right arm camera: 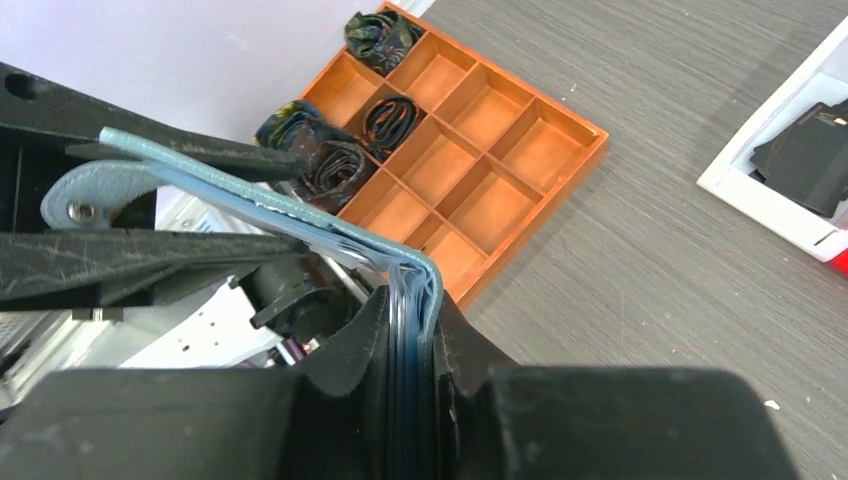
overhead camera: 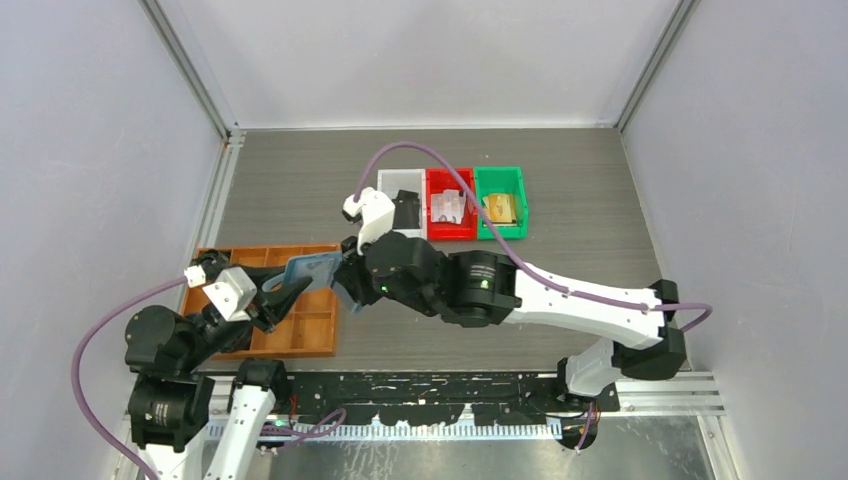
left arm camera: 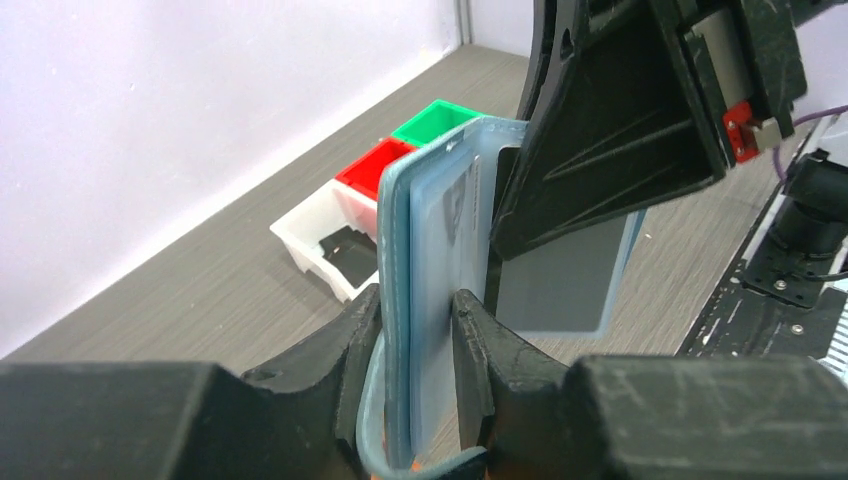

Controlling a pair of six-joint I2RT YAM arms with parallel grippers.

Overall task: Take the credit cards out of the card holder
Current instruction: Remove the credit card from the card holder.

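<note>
Card holder (overhead camera: 312, 268), a small teal-blue folding wallet, held in the air between two robot arms, above the table (overhead camera: 300, 190) by the right edge of an orange-brown wooden tray (overhead camera: 310, 335).

The left tool (left arm camera: 418, 320) stands part open around one leaf of the card holder. Its black fingers (left arm camera: 345, 350) are wider apart than the leaf's thickness, one on the side of the teal outer cover and one on the side of the paler blue lining.

The right tool (right arm camera: 412, 320) grips the other leaf just below the fold, its jaws drawn in until only the stacked blue layers sit between them. In the right wrist view the card holder bends sharply over this tool, and its little snap tab (right arm camera: 80, 195) sticks out at the far end beside the left arm's fingers.

In the left wrist view a grey card (left arm camera: 555, 285) shows flat inside a pale see-through pocket of the open leaf, partly hidden by the right arm's black finger.

Further back on the table three small bins stand touching in a row: a white bin (overhead camera: 400, 185) with something black inside, a red bin (overhead camera: 450, 232) and a green bin (overhead camera: 500, 178). A few of the tray's compartments hold dark coiled bundles (right arm camera: 390, 115).
</note>
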